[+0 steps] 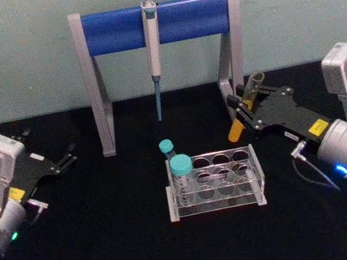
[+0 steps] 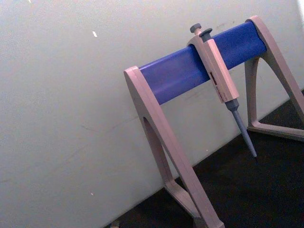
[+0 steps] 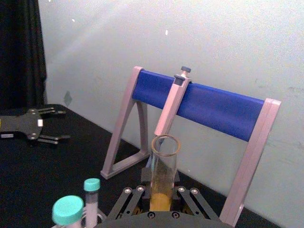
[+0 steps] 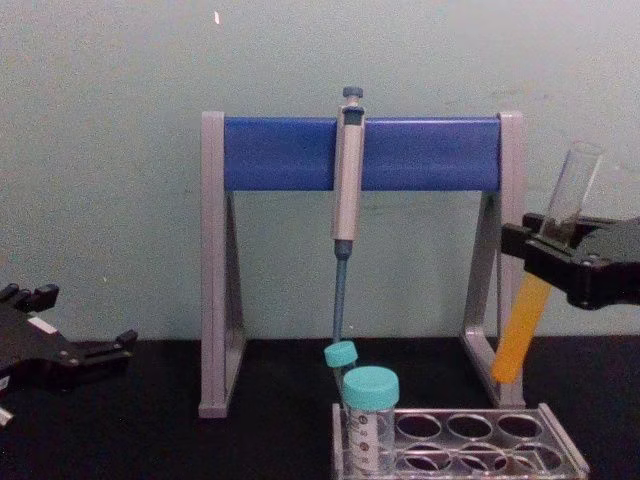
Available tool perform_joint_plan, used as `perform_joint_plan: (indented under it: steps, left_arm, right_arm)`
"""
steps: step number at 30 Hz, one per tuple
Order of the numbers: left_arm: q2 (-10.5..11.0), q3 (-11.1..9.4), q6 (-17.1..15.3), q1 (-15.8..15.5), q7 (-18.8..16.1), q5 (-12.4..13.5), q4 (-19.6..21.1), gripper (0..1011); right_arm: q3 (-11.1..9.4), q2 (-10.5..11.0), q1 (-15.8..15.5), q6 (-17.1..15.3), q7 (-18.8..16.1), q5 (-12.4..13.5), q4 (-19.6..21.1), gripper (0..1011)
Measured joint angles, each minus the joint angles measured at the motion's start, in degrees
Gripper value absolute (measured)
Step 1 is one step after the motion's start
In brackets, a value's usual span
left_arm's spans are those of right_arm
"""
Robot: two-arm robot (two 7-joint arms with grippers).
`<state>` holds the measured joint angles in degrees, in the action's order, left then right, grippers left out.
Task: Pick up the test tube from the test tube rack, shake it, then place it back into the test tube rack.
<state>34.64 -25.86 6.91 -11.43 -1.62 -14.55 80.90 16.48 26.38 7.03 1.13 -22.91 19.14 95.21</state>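
Chest view: right tool (image 4: 546, 247) clamps the tilted test tube (image 4: 521, 330) beyond the test tube rack (image 4: 500, 446); left tool (image 1: 71, 154) parked, splayed.

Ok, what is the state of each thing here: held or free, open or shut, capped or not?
test tube: uncapped, orange liquid inside, tilted, held clear of the rack.
rack: on the table, most holes empty.
wide tube: capped, upright in the rack.
thin tube: capped, standing in the rack.
pipette: hanging on the stand.
right gripper: shut on the test tube.
left gripper: open, empty.
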Motion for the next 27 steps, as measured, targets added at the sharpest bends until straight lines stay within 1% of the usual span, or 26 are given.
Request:
perform_joint_plan:
  steps: [2, 13, 27]
  left_arm:
    - [0.0, 0.0, 0.0, 0.0, 0.0, 0.0, 0.0, 1001]
    - [0.0, 0.0, 0.0, 0.0, 0.0, 0.0, 0.0, 1001]
    - [0.0, 0.0, 0.0, 0.0, 0.0, 0.0, 0.0, 1002]
  right_arm:
    - [-0.4, 0.4, -1.0, 0.0, -0.1, 0.3, 1.1, 222]
    - [-0.9, 1.3, -2.8, -0.9, 0.1, 0.4, 3.2, 222]
    - [-1.2, 1.5, -3.2, -1.4, -0.1, 0.7, 3.3, 222]
